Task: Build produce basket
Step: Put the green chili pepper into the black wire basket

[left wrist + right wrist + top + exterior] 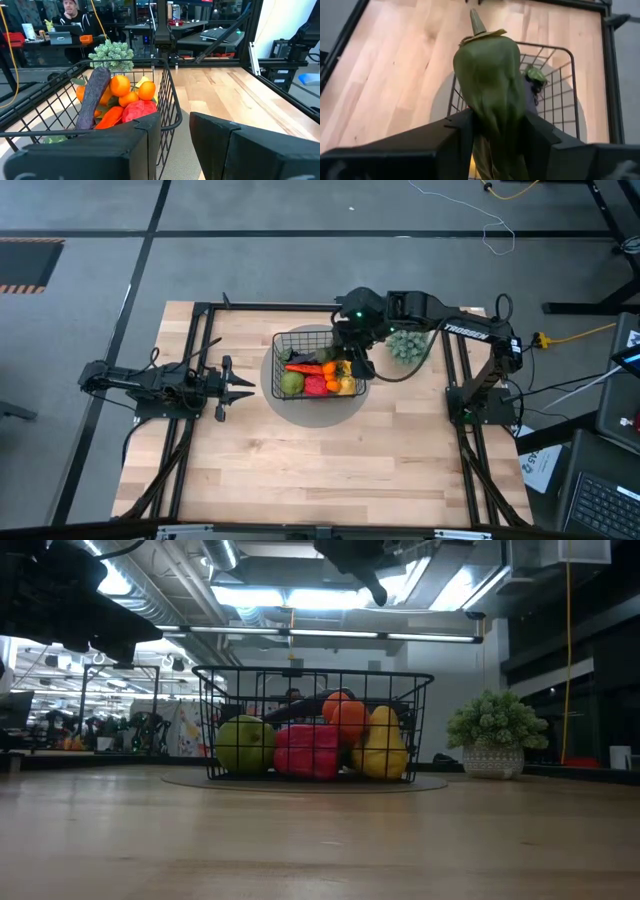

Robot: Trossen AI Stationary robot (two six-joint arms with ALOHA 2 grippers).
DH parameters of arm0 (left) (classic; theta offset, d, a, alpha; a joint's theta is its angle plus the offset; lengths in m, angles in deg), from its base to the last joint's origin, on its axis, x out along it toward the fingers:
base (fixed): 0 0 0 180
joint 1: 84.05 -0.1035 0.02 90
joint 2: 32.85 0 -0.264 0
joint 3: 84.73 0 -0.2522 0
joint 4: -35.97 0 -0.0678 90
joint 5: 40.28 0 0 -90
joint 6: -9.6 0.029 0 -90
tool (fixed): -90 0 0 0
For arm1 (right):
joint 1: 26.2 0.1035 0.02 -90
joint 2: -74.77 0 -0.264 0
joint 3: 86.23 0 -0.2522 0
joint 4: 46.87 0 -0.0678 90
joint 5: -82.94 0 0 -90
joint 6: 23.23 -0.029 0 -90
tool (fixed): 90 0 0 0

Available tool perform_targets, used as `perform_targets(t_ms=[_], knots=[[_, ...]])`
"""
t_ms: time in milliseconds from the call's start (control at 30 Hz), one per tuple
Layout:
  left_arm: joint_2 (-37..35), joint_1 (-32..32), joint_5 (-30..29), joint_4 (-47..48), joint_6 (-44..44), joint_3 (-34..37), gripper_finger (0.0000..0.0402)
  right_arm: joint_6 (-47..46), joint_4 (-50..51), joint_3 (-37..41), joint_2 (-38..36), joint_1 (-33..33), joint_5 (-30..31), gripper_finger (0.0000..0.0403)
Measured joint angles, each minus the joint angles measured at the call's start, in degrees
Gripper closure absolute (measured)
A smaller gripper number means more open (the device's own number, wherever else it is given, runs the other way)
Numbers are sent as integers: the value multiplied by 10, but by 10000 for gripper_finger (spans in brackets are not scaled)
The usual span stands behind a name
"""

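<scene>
Right wrist view, nearest: right gripper [495, 135] clamped on a green pepper [492, 90], fingers pressed on both its sides. The pepper's long axis runs away from the wrist, stem tip pointing outward, toward the wooden table [395, 65]. Smooth, olive-green skin, lobed body, small pointed stem. Only this view shows the held pepper clearly; from above it is hidden under the arm.

Past the pepper sits the basket [555, 90], black wire grid, standing on a grey disc [440, 100].

Left wrist view: left gripper [175, 145] fingers apart, nothing between them, above the table beside the basket's near corner. This view shows the purple eggplant [94, 97] leaning upright-tilted, stem end down in the pile, with tangerines [120, 85], an orange carrot [110, 116] and a red pepper [140, 110]. A person shows in the room behind.

Low view: green apple [243, 745] at one end, red pepper in the middle, yellow pepper [383, 745] at the other, tangerine on top. The bushy plant [495, 730] in its pot stands beside the basket, apart from it.

High view: basket mid-table on the disc, right arm hanging over its right edge, left arm parked at table's left, well apart from the basket.
</scene>
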Motion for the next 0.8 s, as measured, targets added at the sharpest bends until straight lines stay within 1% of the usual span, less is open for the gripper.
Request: perform_targets(t_ms=[200, 400, 567, 800], knots=[[0, 0, 0, 0, 0, 0, 308, 0, 14, 0, 0, 1, -1, 286], [0, 0, 0, 0, 0, 0, 308, 0, -26, 0, 14, 0, -1, 286], [0, 0, 0, 0, 0, 0, 308, -2, -57, 0, 44, 2, -5, 285], [0, 0, 0, 0, 0, 0, 308, -17, -59, 0, 83, 2, -6, 285]])
